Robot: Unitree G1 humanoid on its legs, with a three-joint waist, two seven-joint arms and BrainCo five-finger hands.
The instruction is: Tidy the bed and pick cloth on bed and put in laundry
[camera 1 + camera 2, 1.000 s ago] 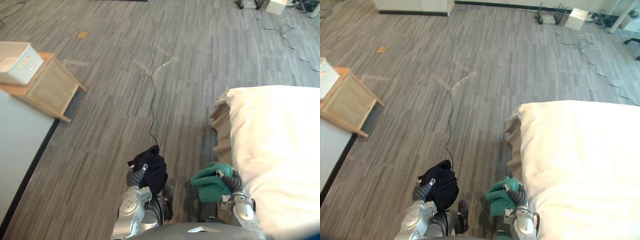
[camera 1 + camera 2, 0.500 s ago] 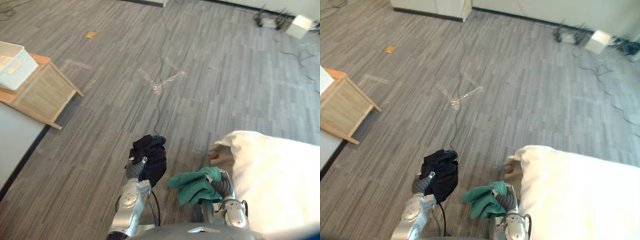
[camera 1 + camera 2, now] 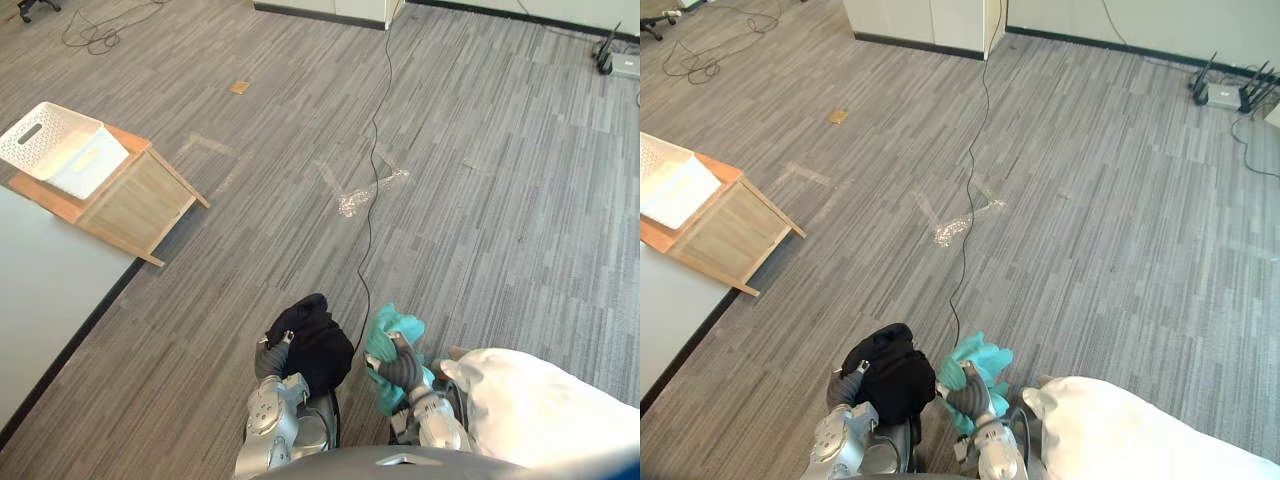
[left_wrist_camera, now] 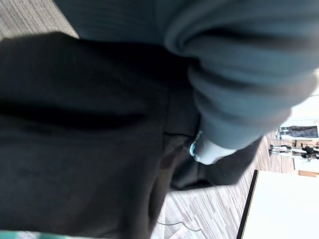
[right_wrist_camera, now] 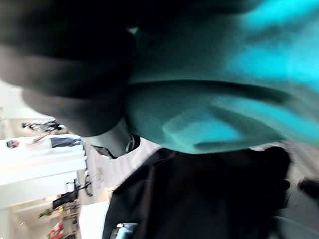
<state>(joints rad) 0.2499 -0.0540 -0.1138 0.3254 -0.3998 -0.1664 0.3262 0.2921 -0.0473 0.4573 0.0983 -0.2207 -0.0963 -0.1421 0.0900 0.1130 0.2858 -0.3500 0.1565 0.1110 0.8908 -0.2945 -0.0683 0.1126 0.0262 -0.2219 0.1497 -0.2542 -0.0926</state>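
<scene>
While left hand (image 3: 268, 358) holds black cloth (image 3: 318, 340), right hand (image 3: 400, 368) holds teal cloth (image 3: 392, 328).

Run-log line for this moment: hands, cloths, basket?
left hand: grips black cloth | right hand: grips green cloth | white basket: on wooden stand, ahead-left

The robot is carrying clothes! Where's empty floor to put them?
Wide bare floor lies between the wooden stand with the white basket and the bed, with a tape scrap on it. It is crowded near the robot, where black cloth, green cloth and bed bunch together.
</scene>
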